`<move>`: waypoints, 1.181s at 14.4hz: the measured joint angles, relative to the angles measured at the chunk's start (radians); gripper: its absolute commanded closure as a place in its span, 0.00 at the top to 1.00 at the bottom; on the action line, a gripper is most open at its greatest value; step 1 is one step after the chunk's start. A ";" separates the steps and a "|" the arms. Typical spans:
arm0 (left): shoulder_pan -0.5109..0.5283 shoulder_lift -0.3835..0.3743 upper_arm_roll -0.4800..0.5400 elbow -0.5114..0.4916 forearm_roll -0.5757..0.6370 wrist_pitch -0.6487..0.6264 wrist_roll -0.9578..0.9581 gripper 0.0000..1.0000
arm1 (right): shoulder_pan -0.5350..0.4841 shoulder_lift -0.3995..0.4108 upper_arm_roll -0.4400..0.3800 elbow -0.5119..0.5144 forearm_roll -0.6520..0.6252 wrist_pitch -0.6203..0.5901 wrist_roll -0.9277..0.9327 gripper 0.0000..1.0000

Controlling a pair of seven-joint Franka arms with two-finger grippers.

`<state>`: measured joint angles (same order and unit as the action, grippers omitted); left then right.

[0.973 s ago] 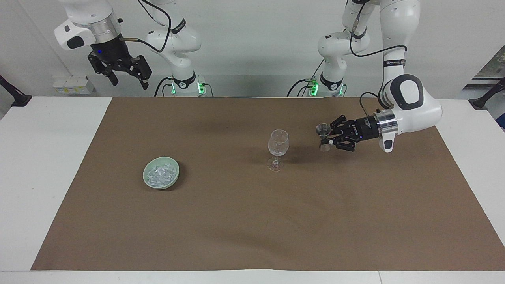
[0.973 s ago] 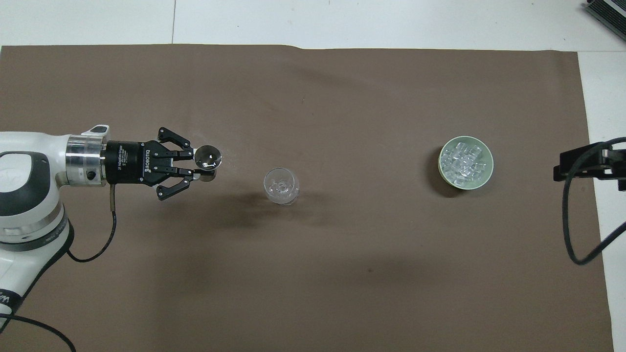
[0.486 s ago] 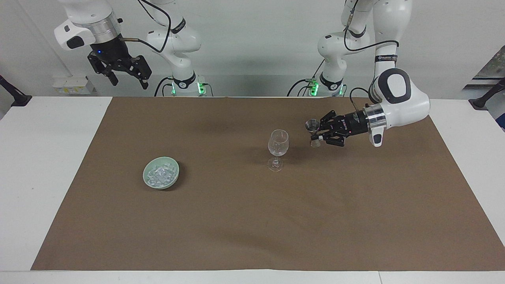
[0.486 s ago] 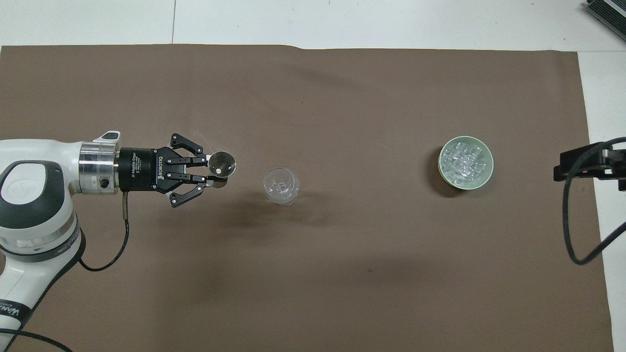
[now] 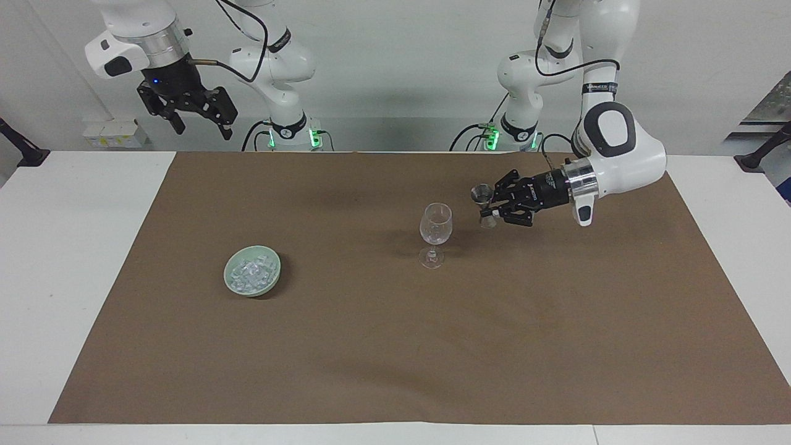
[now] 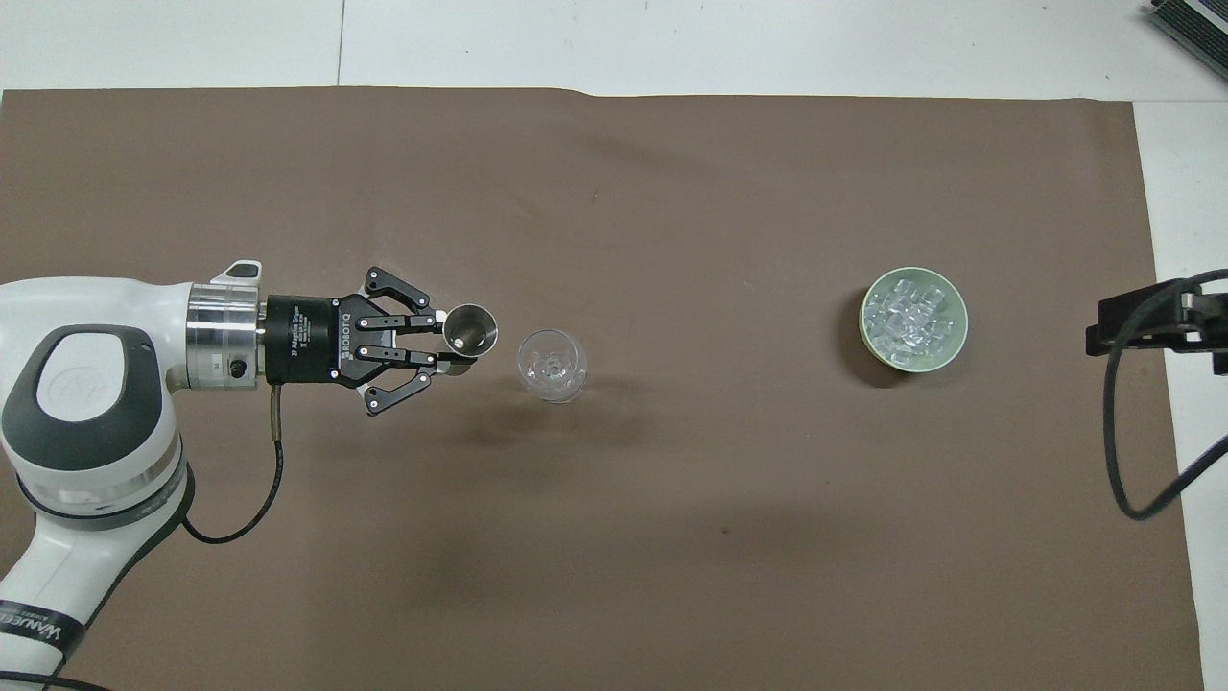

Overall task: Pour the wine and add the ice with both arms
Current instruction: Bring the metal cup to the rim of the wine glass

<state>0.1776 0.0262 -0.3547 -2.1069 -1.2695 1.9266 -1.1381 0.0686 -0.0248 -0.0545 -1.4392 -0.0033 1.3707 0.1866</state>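
The left hand (image 5: 491,209) is clamped on a small metal jigger (image 5: 482,195), upright just beside the wine glass (image 5: 435,231); I judge pouring not begun. The right hand (image 5: 196,118) waits, spread wide and empty. Ice (image 5: 251,274) sits untouched in its green bowl (image 5: 230,283), well apart from the glass toward the right arm's end.

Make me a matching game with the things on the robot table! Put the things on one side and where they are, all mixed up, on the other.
Things:
1. ice
2. wine glass
3. metal jigger
4. right gripper

Places:
A. clamped in the left gripper
B. open, up in the air, waiting
C. heaped in the green bowl
D. standing upright on the brown mat

Pairs: 1-C, 2-D, 3-A, 4-B
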 measured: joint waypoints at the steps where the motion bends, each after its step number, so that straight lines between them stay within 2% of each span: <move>1: 0.000 -0.004 -0.011 -0.004 0.000 0.012 -0.004 0.00 | 0.000 0.000 0.000 0.000 0.000 0.000 0.000 1.00; 7: 0.000 -0.019 -0.026 -0.013 0.011 0.029 -0.010 0.00 | 0.000 0.000 0.000 0.000 0.000 0.000 0.000 1.00; 17: 0.000 -0.030 -0.062 -0.013 0.137 0.073 -0.073 0.00 | 0.000 0.000 0.000 0.000 0.000 0.000 0.000 1.00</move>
<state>0.1774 -0.0035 -0.4166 -2.1202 -1.1330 1.9998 -1.2107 0.0686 -0.0248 -0.0545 -1.4392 -0.0033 1.3707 0.1866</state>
